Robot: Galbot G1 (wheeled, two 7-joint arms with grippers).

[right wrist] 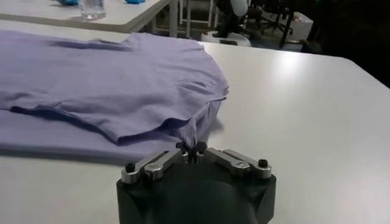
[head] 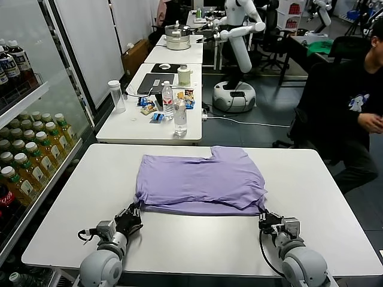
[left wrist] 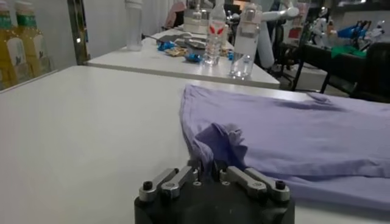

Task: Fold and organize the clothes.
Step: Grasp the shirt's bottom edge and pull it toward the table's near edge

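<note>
The lavender T-shirt (head: 200, 178) lies half folded on the white table (head: 197, 239), plain side up, its near part doubled over. My left gripper (head: 133, 214) is shut on the shirt's near left corner; in the left wrist view (left wrist: 206, 167) a bunch of lavender cloth (left wrist: 220, 141) rises from between the fingers. My right gripper (head: 267, 217) is shut on the near right corner; in the right wrist view (right wrist: 192, 148) the cloth (right wrist: 122, 91) runs into the closed fingers. Both grippers sit low, just at the shirt's near edge.
A second white table (head: 149, 113) behind holds water bottles (head: 180, 115), a laptop, a mug and snacks. A fridge with drink bottles (head: 27, 155) stands on the left. A seated person (head: 353, 113) is at the right. Another robot (head: 236, 42) stands at the back.
</note>
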